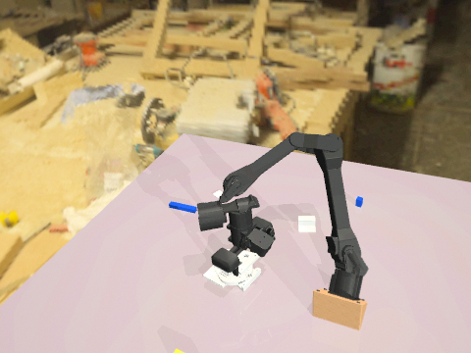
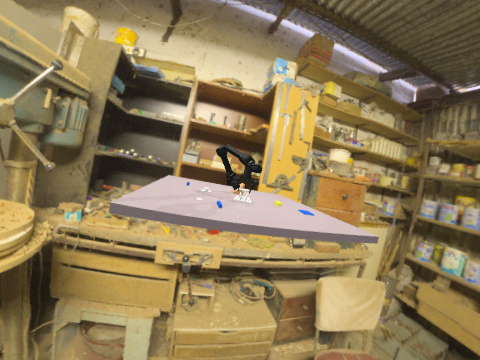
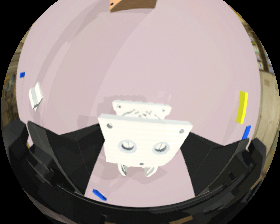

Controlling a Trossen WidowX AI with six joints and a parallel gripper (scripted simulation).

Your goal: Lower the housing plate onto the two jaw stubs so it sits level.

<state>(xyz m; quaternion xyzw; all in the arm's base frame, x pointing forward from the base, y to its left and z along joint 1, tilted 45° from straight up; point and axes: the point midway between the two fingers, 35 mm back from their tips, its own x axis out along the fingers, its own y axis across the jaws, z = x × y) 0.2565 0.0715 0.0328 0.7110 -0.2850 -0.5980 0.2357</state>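
Note:
The white housing plate (image 3: 145, 131) (image 1: 251, 257) lies between the two black fingers, over the white gripper base with its jaws. In the wrist view its two large holes show light round ends inside, and its front edge looks slightly tilted. My gripper (image 3: 144, 130) (image 1: 243, 252) is shut on the plate, one finger at each side. The white base (image 3: 120, 105) (image 1: 216, 277) (image 2: 242, 199) shows behind and below the plate. Two curved jaw tips (image 3: 122, 170) (image 3: 151, 171) stick out under its near edge. Whether the plate rests fully on the stubs is hidden.
A blue bar (image 1: 183, 207) (image 2: 219, 204) (image 3: 99, 195) lies off to one side. A small blue block (image 1: 359, 201) (image 3: 22, 75) and a white part (image 1: 307, 224) (image 3: 35, 96) lie on another. A yellow bar (image 3: 242, 107) (image 2: 278, 203) lies opposite. The arm stands on a wooden block (image 1: 339, 310).

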